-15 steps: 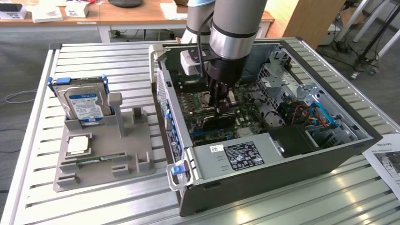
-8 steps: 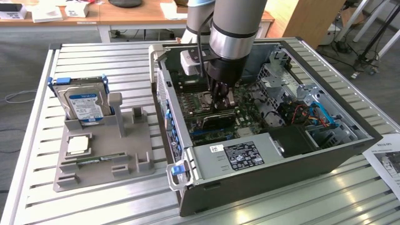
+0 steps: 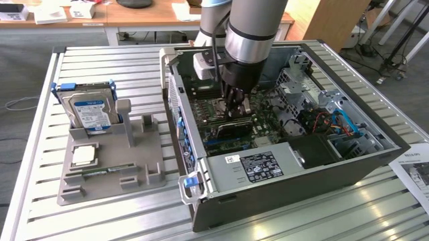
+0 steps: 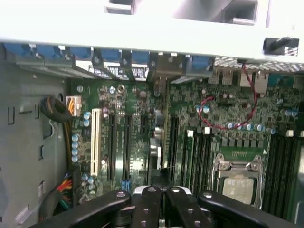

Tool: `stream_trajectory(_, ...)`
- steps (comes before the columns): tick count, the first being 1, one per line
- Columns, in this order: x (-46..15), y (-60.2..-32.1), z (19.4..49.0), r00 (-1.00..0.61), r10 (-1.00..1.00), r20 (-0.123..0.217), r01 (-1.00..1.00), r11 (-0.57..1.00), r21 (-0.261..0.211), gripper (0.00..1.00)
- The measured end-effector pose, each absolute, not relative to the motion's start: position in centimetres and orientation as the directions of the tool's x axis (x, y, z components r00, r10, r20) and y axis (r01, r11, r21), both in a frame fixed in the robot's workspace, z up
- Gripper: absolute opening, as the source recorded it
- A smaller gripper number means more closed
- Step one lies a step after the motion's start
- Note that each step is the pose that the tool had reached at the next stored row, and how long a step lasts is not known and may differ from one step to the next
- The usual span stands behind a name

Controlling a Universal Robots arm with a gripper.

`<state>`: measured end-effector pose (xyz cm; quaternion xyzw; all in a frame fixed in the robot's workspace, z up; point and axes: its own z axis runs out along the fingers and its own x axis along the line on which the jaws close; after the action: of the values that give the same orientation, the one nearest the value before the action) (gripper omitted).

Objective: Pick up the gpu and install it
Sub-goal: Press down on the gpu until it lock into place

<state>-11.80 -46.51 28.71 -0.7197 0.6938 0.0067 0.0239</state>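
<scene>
Place: a robotics lab or workshop set inside an office room
Bench: slatted metal table (image 3: 100,221) bearing an opened PC case (image 3: 348,165)
Fixture: grey parts holder (image 3: 134,165) with a hard drive (image 3: 90,113) stood in it
Robot: arm (image 3: 251,30) over the motherboard (image 4: 137,137)
Background: wooden desks (image 3: 134,17), grey carpet (image 3: 27,60), tripod legs (image 3: 395,45)
Paper: printed sheet (image 3: 412,173) on the table edge

I'm seeing the slatted metal counter (image 3: 100,216) carrying three things: an open computer case (image 3: 282,196) sitting at centre, a grey parts holder (image 3: 110,165) at nine o'clock, and a printed sheet (image 3: 412,173) at four o'clock.
</scene>
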Motion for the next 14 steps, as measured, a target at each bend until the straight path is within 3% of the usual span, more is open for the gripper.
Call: stream_trajectory(14, -11.15, -46.41, 27.93, 0.037, -0.998, -0.043, -0.999, -0.036, -0.006, 0.11)
